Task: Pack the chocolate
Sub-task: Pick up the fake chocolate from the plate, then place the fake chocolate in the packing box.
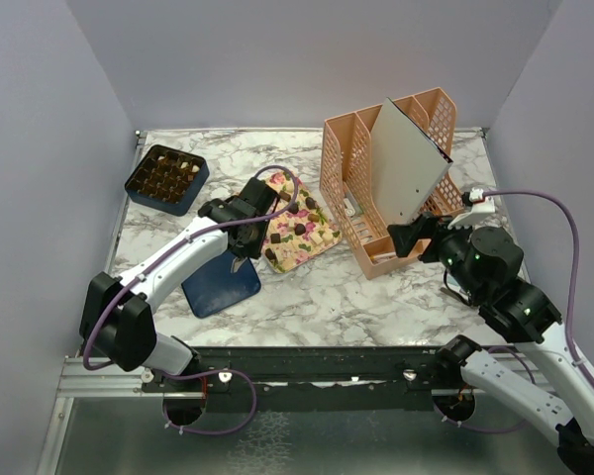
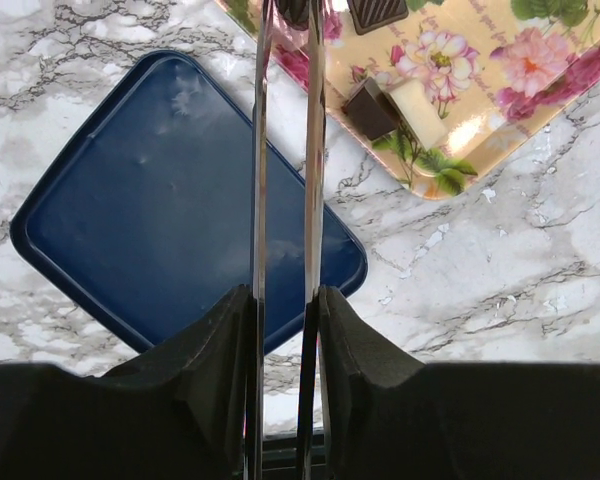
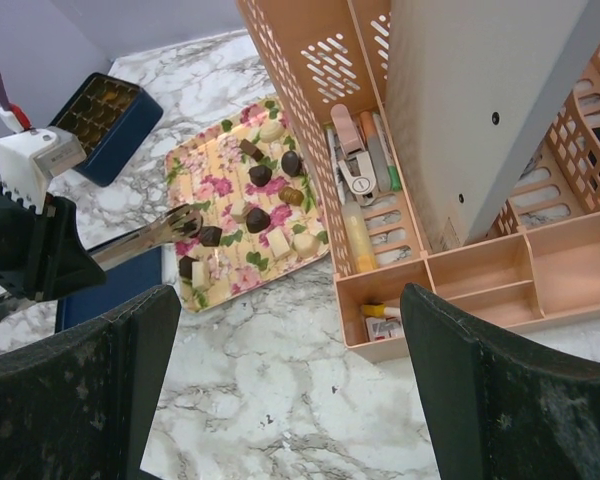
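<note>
At table centre: floral tray (image 1: pixel 282 259) lay flat on the marble table (image 1: pixel 376 287), one corner just beside the organiser.
Chocolate: the chocolate (image 3: pixel 258 219) sat loose and scattered on the floral tray, mostly dark pieces with several cream ones among them.
Blue box: blue box (image 1: pixel 178 203) stood at the far-left corner, well apart from the tray; a few cells of its grid held pieces.
Blue lid: blue lid (image 1: pixel 223 285) lay flat on the table just beside the tray's near-left edge, under the left arm.
Left tool: left tool (image 2: pixel 285 295) was narrow, clamped on a pair of metal tongs (image 3: pixel 140 243) that ran forward between its fingers.
Tongs: the blades stood close together and parallel, with the tips over the tray's left part, right at a dark piece (image 3: pixel 210 236). Whether the tips pinched that piece could not be told.
Right tool: right tool (image 3: pixel 287 292) was spread wide and held nothing; it hung over bare table by the organiser's near corner.
Organiser: peach organiser (image 1: pixel 348 158) stood right of the tray, with a grey board (image 1: pixel 408 163) leaning in its upright slots and small stationery in the low front compartments.
</note>
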